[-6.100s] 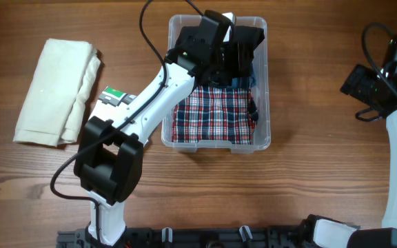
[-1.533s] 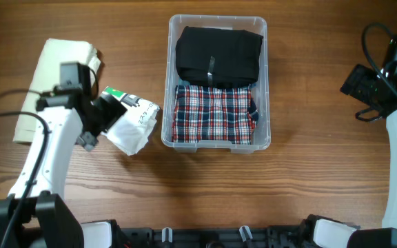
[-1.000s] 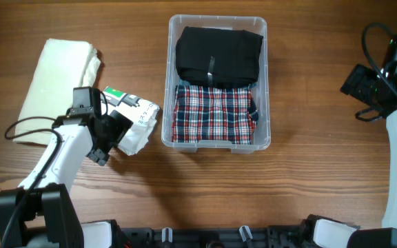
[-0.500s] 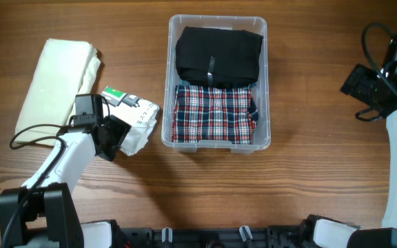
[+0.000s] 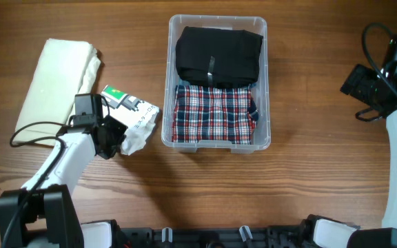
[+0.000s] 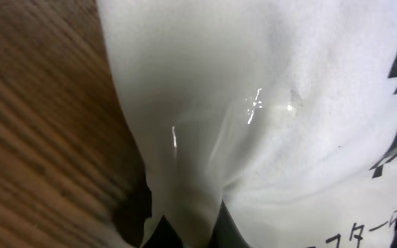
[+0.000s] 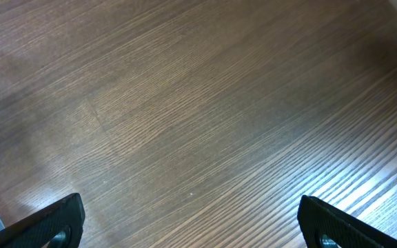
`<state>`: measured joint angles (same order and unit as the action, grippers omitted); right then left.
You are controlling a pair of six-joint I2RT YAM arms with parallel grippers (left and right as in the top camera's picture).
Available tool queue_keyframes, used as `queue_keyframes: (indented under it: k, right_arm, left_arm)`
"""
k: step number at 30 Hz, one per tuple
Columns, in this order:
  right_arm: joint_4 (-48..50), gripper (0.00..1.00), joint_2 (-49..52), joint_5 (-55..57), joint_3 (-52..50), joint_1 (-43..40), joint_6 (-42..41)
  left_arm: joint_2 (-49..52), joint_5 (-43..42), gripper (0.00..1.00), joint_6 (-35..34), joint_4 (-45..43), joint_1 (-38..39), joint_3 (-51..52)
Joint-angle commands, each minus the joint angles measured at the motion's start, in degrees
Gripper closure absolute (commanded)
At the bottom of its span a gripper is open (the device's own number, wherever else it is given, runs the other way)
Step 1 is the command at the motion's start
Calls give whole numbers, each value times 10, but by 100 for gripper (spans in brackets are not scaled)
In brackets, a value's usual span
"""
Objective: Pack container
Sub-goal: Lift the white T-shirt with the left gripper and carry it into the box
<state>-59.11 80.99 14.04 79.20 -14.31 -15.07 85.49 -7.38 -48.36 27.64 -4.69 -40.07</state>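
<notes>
The clear container (image 5: 266, 89) stands at the table's middle, holding a folded black garment (image 5: 219, 55) in its far half and a folded plaid garment (image 5: 214, 114) in its near half. A white garment in a clear plastic bag (image 5: 136, 118) with a green label lies just left of the container. My left gripper (image 5: 118, 140) is shut on the bag's near-left edge. In the left wrist view the bag (image 6: 253, 103) fills the middle and right of the frame, with a fold pinched at the left gripper (image 6: 191, 234). My right gripper (image 5: 361, 88) is open and empty far right, over bare wood (image 7: 198, 234).
A cream folded garment (image 5: 54, 89) lies at the far left, beside the bagged one. The wooden table (image 5: 309, 179) runs around the container. The left arm's cable loops over the cream garment's near end.
My left arm left the container, swung to the bagged white garment and closed on its near-left edge; the bag's near end has bunched up a little. The right arm has not moved.
</notes>
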Motion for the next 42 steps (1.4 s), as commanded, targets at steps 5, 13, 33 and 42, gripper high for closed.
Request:
queue_keyframes:
  k: [5,13,33,42]
  right_arm:
    - [2,0,-5,10,9,0,1]
    - [2,0,-5,10,9,0,0]
    - [2,0,-5,10,9,0,1]
    - [2,0,-5,10,9,0,0]
  left_arm:
    - [-135,14,96,68,64,-5,-69]
    - [-279,-14,96,92,105,12,-170]
    - [-199,-65,96,63,-69,353,-208]
    - [-51,-89,96,127,-104,397,-208]
